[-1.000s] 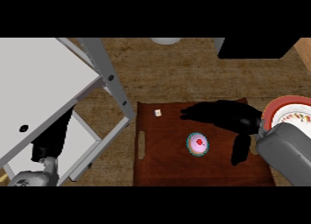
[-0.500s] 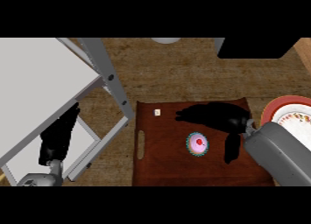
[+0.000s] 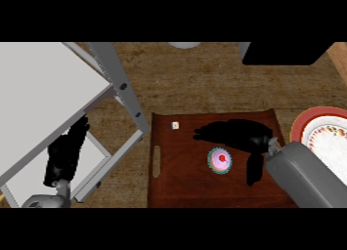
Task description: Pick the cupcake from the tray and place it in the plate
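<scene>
Head view, right hand (image 3: 237, 133) over tray (image 3: 176, 188), fingers spread, empty, beside cupcake (image 3: 220, 160)

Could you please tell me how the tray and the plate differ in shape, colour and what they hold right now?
The tray is rectangular and dark brown wood; the plate is round, white inside a red rim. The tray holds the cupcake, while no cupcake shows on the plate. The tray lies mid-counter; the plate sits right, cut by the edge. Both rest flat on the counter.

Pink-frosted cupcake (image 3: 220, 160) (red dot on top), seemingly upright, mid brown tray (image 3: 183, 193), plate (image 3: 327, 139) just right
</scene>
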Available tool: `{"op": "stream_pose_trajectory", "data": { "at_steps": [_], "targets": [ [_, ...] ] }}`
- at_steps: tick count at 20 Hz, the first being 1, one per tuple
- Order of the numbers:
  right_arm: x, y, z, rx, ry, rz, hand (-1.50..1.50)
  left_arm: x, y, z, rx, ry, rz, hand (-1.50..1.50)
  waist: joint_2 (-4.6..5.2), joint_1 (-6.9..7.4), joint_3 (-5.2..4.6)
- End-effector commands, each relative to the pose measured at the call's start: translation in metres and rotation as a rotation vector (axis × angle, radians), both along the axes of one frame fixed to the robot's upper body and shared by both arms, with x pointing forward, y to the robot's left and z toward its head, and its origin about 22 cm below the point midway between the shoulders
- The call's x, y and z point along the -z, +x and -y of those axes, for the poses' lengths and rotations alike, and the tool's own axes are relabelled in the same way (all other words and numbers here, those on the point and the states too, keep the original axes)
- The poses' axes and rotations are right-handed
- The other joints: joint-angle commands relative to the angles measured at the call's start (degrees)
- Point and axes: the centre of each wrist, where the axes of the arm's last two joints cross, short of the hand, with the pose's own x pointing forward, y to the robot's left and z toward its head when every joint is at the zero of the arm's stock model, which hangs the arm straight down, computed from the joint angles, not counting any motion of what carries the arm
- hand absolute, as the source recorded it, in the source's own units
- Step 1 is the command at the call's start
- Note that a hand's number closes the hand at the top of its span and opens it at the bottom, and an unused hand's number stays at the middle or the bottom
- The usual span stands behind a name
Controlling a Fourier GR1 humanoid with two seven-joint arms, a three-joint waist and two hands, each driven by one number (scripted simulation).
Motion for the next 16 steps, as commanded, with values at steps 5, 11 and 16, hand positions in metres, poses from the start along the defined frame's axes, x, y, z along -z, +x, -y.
{"op": "stream_pose_trajectory", "data": {
  "at_steps": [5, 11, 16],
  "targets": [
    [0.016, -0.006, -0.042, -0.004, -0.022, 0.000, -1.50, 0.007, 0.005, 0.003, 0.009, 0.004, 0.005, 0.00, 0.01, -0.07, -0.02],
    [0.029, 0.002, 0.001, -0.068, 0.021, 0.085, 1.50, 0.004, -0.015, -0.007, -0.010, 0.004, 0.011, 0.00, 0.01, 0.22, 0.00],
    [0.029, 0.000, -0.024, -0.061, 0.052, 0.135, 1.50, 0.011, 0.000, -0.013, -0.007, 0.009, -0.003, 0.00, 0.02, 0.04, -0.02]
  ]
}}
